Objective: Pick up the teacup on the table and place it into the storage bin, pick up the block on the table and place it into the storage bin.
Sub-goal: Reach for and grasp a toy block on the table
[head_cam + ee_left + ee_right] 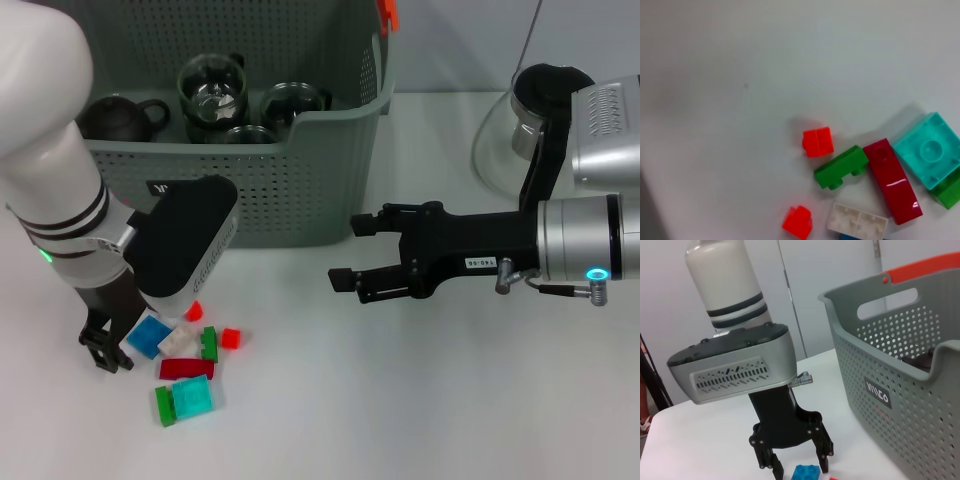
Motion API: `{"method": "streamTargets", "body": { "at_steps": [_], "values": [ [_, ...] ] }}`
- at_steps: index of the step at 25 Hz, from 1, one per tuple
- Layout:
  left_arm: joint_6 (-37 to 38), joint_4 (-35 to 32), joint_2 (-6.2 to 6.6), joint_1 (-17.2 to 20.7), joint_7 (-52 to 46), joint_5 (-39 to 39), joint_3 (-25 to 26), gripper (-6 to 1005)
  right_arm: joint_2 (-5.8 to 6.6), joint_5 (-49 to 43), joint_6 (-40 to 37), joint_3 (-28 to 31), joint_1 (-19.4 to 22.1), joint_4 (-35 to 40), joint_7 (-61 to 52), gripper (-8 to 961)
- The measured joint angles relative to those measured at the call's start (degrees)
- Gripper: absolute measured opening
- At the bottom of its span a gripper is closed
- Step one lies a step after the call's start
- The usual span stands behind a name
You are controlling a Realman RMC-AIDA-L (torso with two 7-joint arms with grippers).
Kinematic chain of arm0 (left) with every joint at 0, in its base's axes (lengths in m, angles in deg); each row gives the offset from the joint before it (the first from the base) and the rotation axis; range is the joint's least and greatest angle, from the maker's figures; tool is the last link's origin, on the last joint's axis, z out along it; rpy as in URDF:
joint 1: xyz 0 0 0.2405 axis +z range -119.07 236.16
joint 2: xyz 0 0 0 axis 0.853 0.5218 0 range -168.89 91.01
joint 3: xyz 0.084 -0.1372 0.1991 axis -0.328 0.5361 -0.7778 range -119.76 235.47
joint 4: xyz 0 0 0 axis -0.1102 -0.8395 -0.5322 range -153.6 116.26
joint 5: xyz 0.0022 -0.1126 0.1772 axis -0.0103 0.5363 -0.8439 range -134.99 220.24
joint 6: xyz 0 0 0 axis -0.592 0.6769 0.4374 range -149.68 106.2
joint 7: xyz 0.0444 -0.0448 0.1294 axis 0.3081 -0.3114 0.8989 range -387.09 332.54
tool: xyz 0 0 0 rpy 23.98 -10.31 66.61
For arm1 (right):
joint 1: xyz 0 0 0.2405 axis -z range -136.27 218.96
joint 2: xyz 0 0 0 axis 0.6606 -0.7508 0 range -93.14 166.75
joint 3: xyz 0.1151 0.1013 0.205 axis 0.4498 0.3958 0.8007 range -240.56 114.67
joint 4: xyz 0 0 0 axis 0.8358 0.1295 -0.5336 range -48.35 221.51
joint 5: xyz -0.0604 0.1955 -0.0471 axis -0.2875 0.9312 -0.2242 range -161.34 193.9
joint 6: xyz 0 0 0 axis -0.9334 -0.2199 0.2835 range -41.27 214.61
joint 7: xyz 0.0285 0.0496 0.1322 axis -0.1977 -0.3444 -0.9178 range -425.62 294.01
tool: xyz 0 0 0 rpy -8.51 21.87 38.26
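The grey-green storage bin (300, 190) stands at the back; it also shows in the right wrist view (900, 375). Glass teacups (212, 95) and a dark teapot (120, 115) sit inside it. A cluster of blocks lies on the table at front left: a blue block (148, 336), a white one (178, 340), a dark red one (186, 368) and a teal one (193, 399). My left gripper (105, 348) is open and low over the table, its jaws either side of the blue block (806, 473). My right gripper (355, 255) is open and empty, right of the bin.
A glass pot (505, 140) stands at the back right. Small red (818, 141), green (840, 167) and orange-red (798, 221) blocks lie beside the dark red block (892, 180) and the teal block (929, 156).
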Motion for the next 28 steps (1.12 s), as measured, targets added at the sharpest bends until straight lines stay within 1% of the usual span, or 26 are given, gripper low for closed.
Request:
{"method": "streamTargets", "body": {
  "at_steps": [11, 21, 27, 28],
  "values": [
    [0.2, 1.5, 0.00, -0.6, -0.3, 0.0, -0.8, 760, 0.00, 0.0, 0.5, 0.2, 0.2, 0.0, 0.1, 914],
    [0.6, 1.6, -0.09, -0.6, -0.4, 0.1, -0.7, 760, 0.00, 0.0, 0.6, 0.4, 0.1, 0.0, 0.1, 914],
    [0.6, 1.7, -0.17, -0.6, -0.7, 0.1, -0.7, 626, 0.00, 0.0, 0.6, 0.9, 0.1, 0.0, 0.1, 914],
    [0.6, 1.7, -0.17, -0.6, -0.9, 0.1, -0.7, 552, 0.00, 0.0, 0.6, 0.9, 0.1, 0.0, 0.1, 914]
  ]
}}
